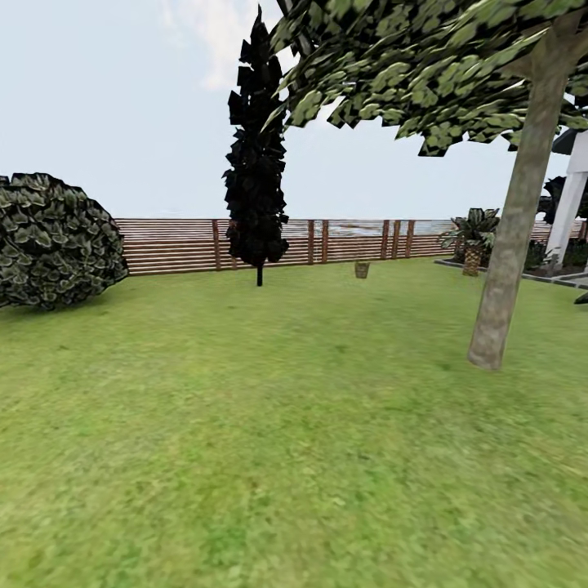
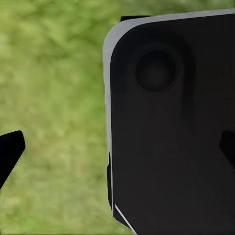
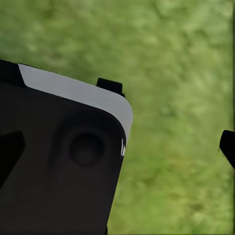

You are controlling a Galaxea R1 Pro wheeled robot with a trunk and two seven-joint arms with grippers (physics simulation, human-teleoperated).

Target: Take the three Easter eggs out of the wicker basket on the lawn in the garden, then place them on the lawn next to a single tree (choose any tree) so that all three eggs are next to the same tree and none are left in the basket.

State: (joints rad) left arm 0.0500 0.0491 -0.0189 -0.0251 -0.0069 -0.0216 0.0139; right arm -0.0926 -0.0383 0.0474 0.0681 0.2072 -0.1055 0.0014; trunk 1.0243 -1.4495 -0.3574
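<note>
Mottled lawn (image 1: 269, 425) reaches a slatted fence (image 1: 180, 243); a tiny, perhaps woven wicker basket (image 1: 362, 269) stands distant. Both hands' fingertips (image 2: 11, 149) (image 3: 227, 144) spread apart, empty.

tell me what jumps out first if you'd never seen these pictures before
In the head view, the tree with its thick mottled trunk leans up at the right, its leafy canopy spreading across the top, and a dark narrow conifer stands against the slatted fence at the middle. A round bush sits at the left edge of the wide lawn, and far off near the fence stands a small brown object, likely the wicker basket.
</note>
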